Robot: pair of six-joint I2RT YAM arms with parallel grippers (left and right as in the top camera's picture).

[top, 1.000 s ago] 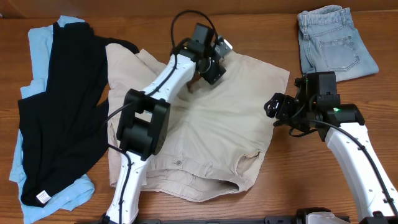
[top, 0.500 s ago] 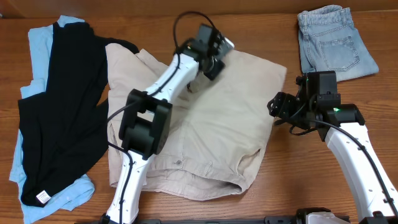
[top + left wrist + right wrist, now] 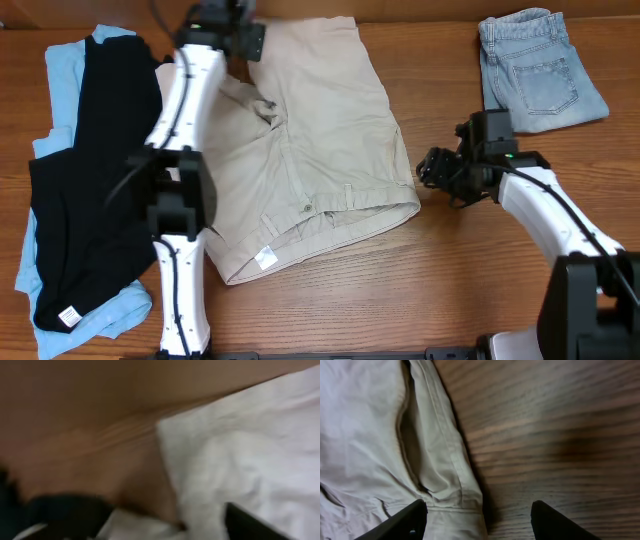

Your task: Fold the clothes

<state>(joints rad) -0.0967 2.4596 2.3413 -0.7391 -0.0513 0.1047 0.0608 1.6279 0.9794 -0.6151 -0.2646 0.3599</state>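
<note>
The clothes are spread over the table. The beige shorts (image 3: pixel 330 130) lie flat in the middle, a white label (image 3: pixel 265 257) showing near their front edge. My left gripper (image 3: pixel 245 40) is at the back left, over the shorts' far corner. In the blurred left wrist view its dark fingers stand wide apart above pale cloth (image 3: pixel 240 445) and bare wood, gripping nothing. My right gripper (image 3: pixel 435 172) is open beside the shorts' right waistband corner. In its wrist view one finger (image 3: pixel 405 520) hangs over the cloth (image 3: pixel 365 435) and the other finger (image 3: pixel 555 520) over wood.
A black garment (image 3: pixel 100 170) lies on a light-blue one (image 3: pixel 65 70) at the left. Folded faded-denim shorts (image 3: pixel 535 70) sit at the back right. The left arm (image 3: pixel 175 200) stretches along the shorts' left side. Bare wood (image 3: pixel 480 290) shows at the front right.
The left gripper swung from the shorts' middle to the back left corner and let go. The shorts moved back and left and now lie flatter, label showing. The right gripper edged left.
</note>
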